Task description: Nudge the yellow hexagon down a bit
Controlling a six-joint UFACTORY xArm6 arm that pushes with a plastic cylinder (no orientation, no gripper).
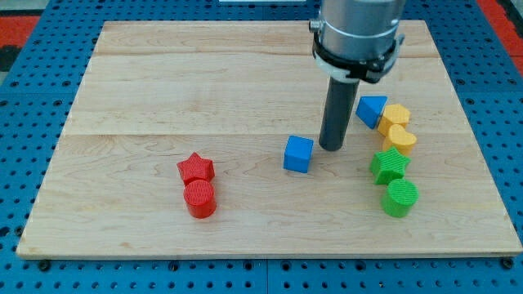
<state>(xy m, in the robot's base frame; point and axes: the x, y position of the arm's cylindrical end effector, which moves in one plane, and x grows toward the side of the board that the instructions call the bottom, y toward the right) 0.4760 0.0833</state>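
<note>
Taking my tip (pixel 331 149) as the landmark, the counter (pixel 163 82) reads like this from the view's left. Well off to the tip's left and somewhat lower sits a red star (pixel 196 168), with a red cylinder (pixel 200 199) touching it just below. Much closer, just to the tip's left and a shade lower, is a blue cube (pixel 298 153); it stands near the tip but apart from it.

The tip itself rests on the counter under the dark rod. There is no pincer on this arm, only the rod's end, so nothing can open, close or grip; it can only push.

To the tip's right, and higher in the view, is a blue triangular block (pixel 372 109). Touching that on its right is the upper yellow block (pixel 396 116), which I take to be the yellow hexagon, though its outline is not crisp. Directly below it, and touching it, lies a second yellow block (pixel 400 138) of rounder shape. Lower still on the tip's right are a green star (pixel 390 165) and a green cylinder (pixel 400 197).

The move turns on this: the hexagon lies up and to the right of the tip, whereas a downward nudge calls for the tip at its upper edge. I judge that the second yellow block would be pushed along.
</note>
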